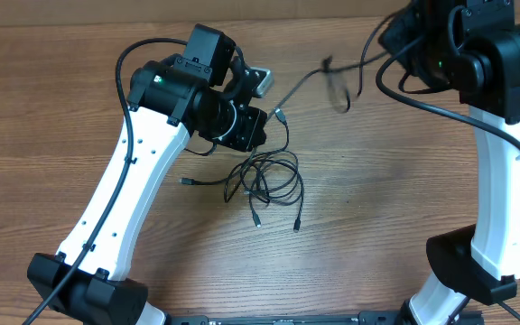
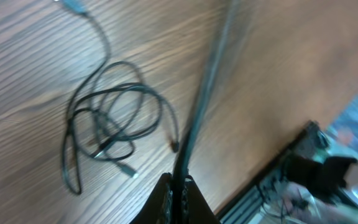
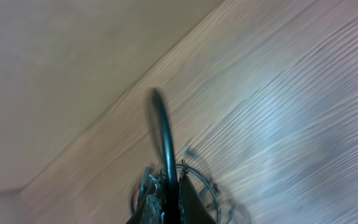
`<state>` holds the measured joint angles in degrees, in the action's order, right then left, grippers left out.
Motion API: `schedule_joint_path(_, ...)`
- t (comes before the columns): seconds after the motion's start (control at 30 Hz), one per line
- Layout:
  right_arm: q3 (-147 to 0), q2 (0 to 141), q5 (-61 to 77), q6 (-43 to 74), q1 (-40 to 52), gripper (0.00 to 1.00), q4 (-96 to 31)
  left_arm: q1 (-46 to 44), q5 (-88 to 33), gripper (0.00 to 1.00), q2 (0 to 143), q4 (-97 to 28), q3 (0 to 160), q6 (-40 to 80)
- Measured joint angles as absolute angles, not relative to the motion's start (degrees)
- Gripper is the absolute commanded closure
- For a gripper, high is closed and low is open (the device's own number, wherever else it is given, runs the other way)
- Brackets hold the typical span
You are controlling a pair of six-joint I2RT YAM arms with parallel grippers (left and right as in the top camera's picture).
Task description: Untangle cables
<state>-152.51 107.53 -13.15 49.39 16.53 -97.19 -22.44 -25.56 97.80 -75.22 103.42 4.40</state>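
We see the thin black cables (image 1: 265,178) looped at frame centre on the brown wood-grain surface (image 1: 377,208); left end effector (image 2: 178,190) and right end effector (image 3: 169,186) each clamp a raised strand.

Blur smears the cable (image 3: 160,134) above the right gripper (image 3: 169,185), cut off below.

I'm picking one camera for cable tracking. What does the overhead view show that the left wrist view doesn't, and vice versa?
Only overhead: how the stretched cable runs from the left arm toward the right arm, above the table. Only left wrist: the left end effector shut on it, close up. Both: that cable and the loose tangle of cables lying on the wood.
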Motion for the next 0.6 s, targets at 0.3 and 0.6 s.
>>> schedule_joint_path(0.3,-144.6,107.5,-20.7,47.5,16.5,0.95,-96.0,-22.4,-17.9,0.96,97.8,-75.9,103.4,11.6)
schedule_joint_path(0.6,-134.2,107.5,-22.0,47.1,15.8,0.95,-93.2,-22.4,-4.9,0.96,97.8,-80.4,103.4,23.0)
